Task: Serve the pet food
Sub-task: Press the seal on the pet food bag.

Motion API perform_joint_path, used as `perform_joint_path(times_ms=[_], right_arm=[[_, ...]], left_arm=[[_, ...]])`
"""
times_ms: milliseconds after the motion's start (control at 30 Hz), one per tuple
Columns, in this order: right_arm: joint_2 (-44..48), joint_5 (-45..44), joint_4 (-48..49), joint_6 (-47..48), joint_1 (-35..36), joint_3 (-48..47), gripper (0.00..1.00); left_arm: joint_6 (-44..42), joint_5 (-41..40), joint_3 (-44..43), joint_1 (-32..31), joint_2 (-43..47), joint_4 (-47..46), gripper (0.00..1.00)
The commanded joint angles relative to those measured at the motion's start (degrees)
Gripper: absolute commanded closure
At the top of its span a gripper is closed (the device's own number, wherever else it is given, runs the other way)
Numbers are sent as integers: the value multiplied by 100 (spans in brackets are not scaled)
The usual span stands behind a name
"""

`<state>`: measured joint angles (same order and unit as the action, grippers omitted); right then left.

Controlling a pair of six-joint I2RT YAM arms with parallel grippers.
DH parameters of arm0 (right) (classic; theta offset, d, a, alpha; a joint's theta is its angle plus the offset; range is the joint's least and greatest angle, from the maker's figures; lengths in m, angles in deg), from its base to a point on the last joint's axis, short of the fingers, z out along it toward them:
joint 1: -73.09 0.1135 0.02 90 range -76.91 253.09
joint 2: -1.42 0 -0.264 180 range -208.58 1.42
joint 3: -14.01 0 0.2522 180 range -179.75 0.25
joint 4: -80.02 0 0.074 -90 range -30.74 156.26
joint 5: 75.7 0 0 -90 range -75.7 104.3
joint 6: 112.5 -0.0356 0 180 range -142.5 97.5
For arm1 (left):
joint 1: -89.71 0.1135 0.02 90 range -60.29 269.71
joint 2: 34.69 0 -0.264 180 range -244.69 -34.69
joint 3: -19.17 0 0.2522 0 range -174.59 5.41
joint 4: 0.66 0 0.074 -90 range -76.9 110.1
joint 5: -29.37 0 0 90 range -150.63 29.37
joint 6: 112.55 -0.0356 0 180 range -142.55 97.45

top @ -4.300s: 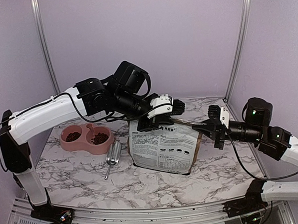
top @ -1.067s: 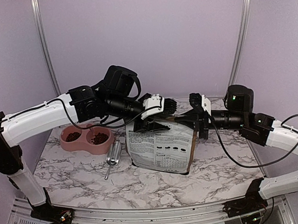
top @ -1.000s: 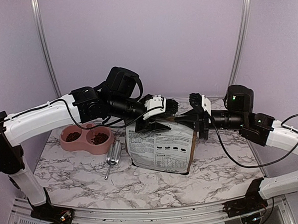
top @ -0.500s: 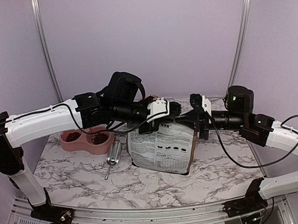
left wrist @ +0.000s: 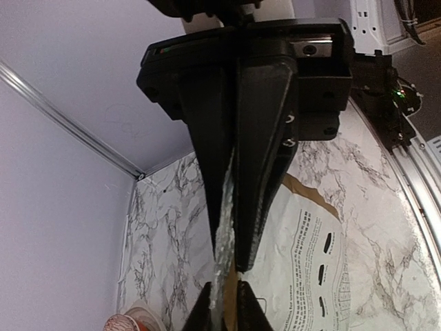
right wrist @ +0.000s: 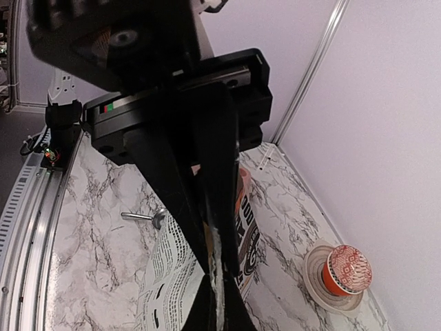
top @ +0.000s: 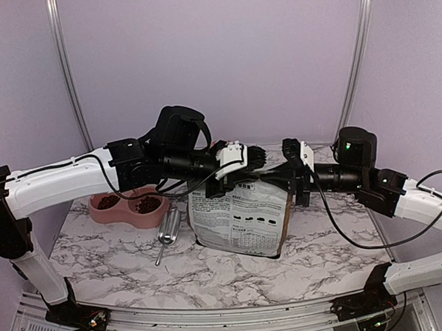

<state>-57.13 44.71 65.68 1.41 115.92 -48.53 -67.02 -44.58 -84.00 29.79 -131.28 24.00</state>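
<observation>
The pet food is dark kibble (top: 144,205) heaped in both cups of a pink double bowl (top: 127,215) at the left. The white-and-brown printed paper bag (top: 242,220) stands upright mid-table. My left gripper (top: 233,181) is shut on the left part of its sealed top edge, seen close in the left wrist view (left wrist: 231,265) above the bag's printed face (left wrist: 310,248). My right gripper (top: 287,178) is shut on the right part of the same edge; in the right wrist view it (right wrist: 215,265) pinches the edge over the bag (right wrist: 169,272). The two grippers' fingertips nearly meet.
A metal scoop (top: 167,231) lies between bowl and bag, and also shows in the right wrist view (right wrist: 141,217). A red patterned bowl sits on a small plate behind the bag; its edge shows in the left wrist view (left wrist: 127,323).
Over the last second my left gripper shifted only slightly at the bag's top edge, and the bag stands slightly straighter. The right arm has held still.
</observation>
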Motion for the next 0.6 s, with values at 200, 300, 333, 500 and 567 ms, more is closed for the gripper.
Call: perform_joint_path(times_ms=[200, 300, 333, 500, 567], right_arm=[[111, 184, 409, -47, 54, -53, 100], [105, 176, 418, -47, 52, -53, 100], [106, 165, 418, -38, 50, -53, 100], [75, -5, 296, 26, 50, -91, 87], [66, -100, 226, 68, 51, -114, 77]], left_arm=[[131, 244, 130, 122, 181, -65, 100], [157, 263, 125, 150, 183, -65, 100], [169, 289, 115, 159, 187, -67, 100], [447, 511, 42, 231, 181, -69, 100], [492, 582, -2, 265, 176, -43, 100]])
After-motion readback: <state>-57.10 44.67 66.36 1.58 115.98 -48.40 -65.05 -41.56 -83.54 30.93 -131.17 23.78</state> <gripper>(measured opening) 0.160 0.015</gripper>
